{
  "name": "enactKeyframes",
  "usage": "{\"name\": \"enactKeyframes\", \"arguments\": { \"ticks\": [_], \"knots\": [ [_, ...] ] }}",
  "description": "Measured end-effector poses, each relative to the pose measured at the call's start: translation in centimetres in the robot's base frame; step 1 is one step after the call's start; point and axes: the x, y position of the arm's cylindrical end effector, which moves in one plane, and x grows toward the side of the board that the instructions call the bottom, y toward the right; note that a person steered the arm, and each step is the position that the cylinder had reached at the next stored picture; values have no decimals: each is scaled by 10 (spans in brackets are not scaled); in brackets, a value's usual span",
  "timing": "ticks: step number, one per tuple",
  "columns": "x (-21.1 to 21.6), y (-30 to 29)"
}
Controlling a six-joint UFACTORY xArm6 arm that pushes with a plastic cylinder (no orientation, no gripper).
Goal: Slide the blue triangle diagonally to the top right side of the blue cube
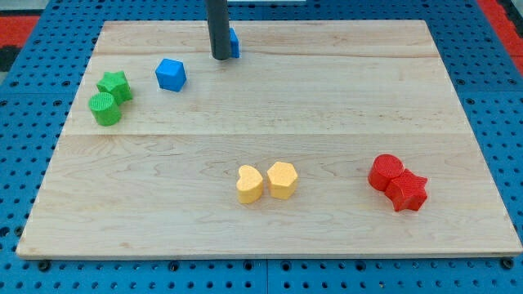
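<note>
**Near the top edge: rod against a half-hidden blue block**

At the view's left, a green star (115, 83) and a green cylinder (105, 109) sit touching, close to the board's (343, 106) left edge. Just right of them stands the blue cube (171, 74), apart from both. Further right, my tip (221, 57) rests on the wood; it has no jaws and holds nothing. Directly behind it, touching or nearly so, the blue triangle (234, 42) is mostly hidden, close to the top edge. Bare wood lies between cube and rod. Toward the bottom, a yellow heart (249, 184) and a yellow hexagon (282, 180) sit side by side; at the right, two red blocks (397, 183) touch, their shapes unclear.
</note>
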Motion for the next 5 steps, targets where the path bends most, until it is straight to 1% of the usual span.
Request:
{"name": "enactKeyframes", "arguments": {
  "ticks": [1, 2, 3, 4, 5],
  "knots": [
    [-16, -24],
    [-38, 61],
    [-37, 95],
    [-10, 67],
    [63, 78]
  ]
}}
